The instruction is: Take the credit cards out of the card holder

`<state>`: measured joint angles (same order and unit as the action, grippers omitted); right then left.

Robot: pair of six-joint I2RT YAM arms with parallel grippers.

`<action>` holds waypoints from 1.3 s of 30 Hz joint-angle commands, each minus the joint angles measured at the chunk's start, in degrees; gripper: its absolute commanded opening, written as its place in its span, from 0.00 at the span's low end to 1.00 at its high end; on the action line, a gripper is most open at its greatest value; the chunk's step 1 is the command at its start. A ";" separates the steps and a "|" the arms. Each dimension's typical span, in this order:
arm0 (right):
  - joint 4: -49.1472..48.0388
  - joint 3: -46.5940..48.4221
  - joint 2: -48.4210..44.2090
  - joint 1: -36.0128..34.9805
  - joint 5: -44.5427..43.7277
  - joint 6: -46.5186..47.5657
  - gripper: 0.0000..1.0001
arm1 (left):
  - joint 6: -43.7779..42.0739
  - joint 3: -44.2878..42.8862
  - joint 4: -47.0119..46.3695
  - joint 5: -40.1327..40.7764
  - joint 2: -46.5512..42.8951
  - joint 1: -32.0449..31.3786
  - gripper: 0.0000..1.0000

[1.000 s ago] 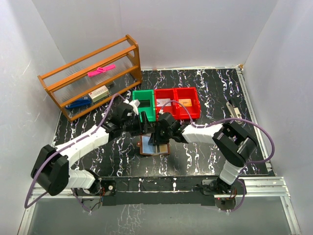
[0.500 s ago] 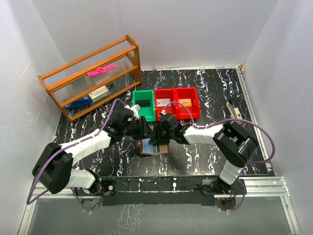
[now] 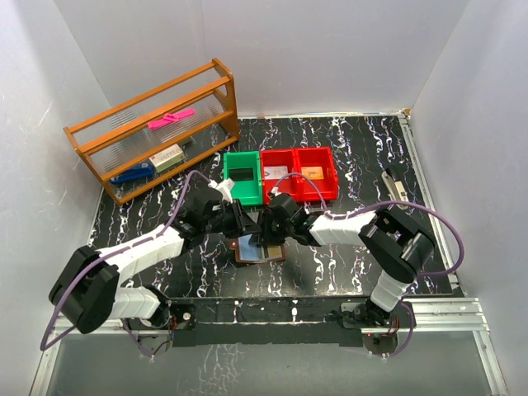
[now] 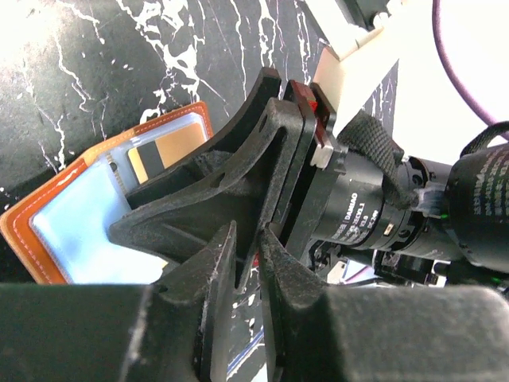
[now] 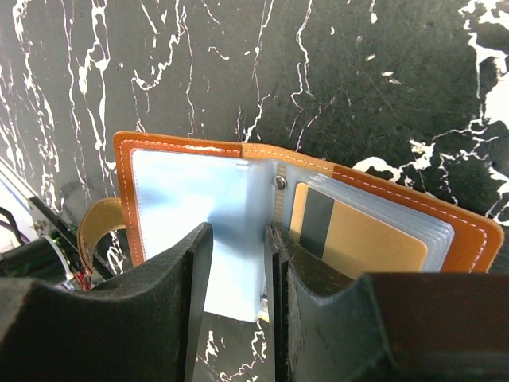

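Note:
The card holder [image 3: 266, 255] lies open on the black marbled table, brown rim up and pale blue sleeves showing [image 5: 183, 143]. A gold-orange credit card [image 5: 366, 239] with a dark stripe sits in the sleeves of its right half; it also shows in the left wrist view [image 4: 171, 147]. My right gripper [image 5: 238, 231] is over the wallet's spine, open by a small gap, and a raised pale blue sleeve [image 5: 254, 199] stands between its fingers. My left gripper [image 4: 248, 235] is just behind the right gripper's body, with only a narrow slit between its fingers and nothing in it. Both grippers meet above the wallet [image 3: 254, 224].
A green bin [image 3: 242, 175] and two red bins [image 3: 299, 173] stand just beyond the wallet; the red ones hold small flat items. A wooden rack [image 3: 153, 132] with small objects stands at the back left. A small tool [image 3: 394, 183] lies at the right.
My left gripper has stayed above the wallet, beside the right gripper. The right gripper has shifted slightly over the wallet.

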<state>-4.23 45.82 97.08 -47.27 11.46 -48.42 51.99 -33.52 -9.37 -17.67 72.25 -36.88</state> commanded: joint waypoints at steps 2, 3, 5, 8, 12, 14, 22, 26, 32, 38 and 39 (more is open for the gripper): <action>-0.64 -0.91 -2.18 0.52 -1.21 0.26 0.33 | -3.03 -0.40 17.15 11.70 8.08 1.01 0.09; -0.53 -0.58 -2.46 0.59 -1.26 0.34 0.33 | -2.97 -0.35 17.40 12.69 8.31 1.02 0.08; 0.29 0.05 -3.24 0.60 -1.36 0.70 0.34 | -2.86 0.05 17.49 13.94 7.99 1.02 0.09; 1.30 0.65 -4.64 0.76 -1.96 1.03 0.35 | -3.00 -0.05 18.00 15.02 7.51 0.96 0.09; 3.76 1.78 -6.92 1.13 -2.97 1.97 0.38 | -4.01 -0.75 17.93 14.77 9.29 1.01 0.09; 5.09 2.17 -8.24 1.25 -4.02 2.56 0.39 | -4.44 -1.08 18.11 14.62 10.42 1.02 0.09; 9.39 2.60 -11.90 1.56 -7.40 4.30 0.43 | -6.38 -1.39 16.78 12.98 11.23 1.02 0.10; 9.42 1.75 -12.44 1.56 -7.91 4.25 0.38 | -6.76 -1.65 16.21 11.95 12.60 1.03 0.10; 6.90 -1.08 -13.07 1.90 -6.73 3.80 0.34 | -1.67 1.27 12.52 13.62 7.10 1.07 0.25; 5.94 -2.63 -12.29 2.92 -6.39 2.52 0.36 | 0.10 4.37 9.27 13.73 -2.67 1.36 0.50; 5.46 -2.85 -12.22 3.08 -5.86 2.51 0.36 | -0.35 4.26 9.09 13.08 -3.09 1.42 0.51</action>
<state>5.67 43.40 85.62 -44.86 4.05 -45.30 52.12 -28.64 -2.22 -8.47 74.32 -35.48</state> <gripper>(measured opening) 0.360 0.483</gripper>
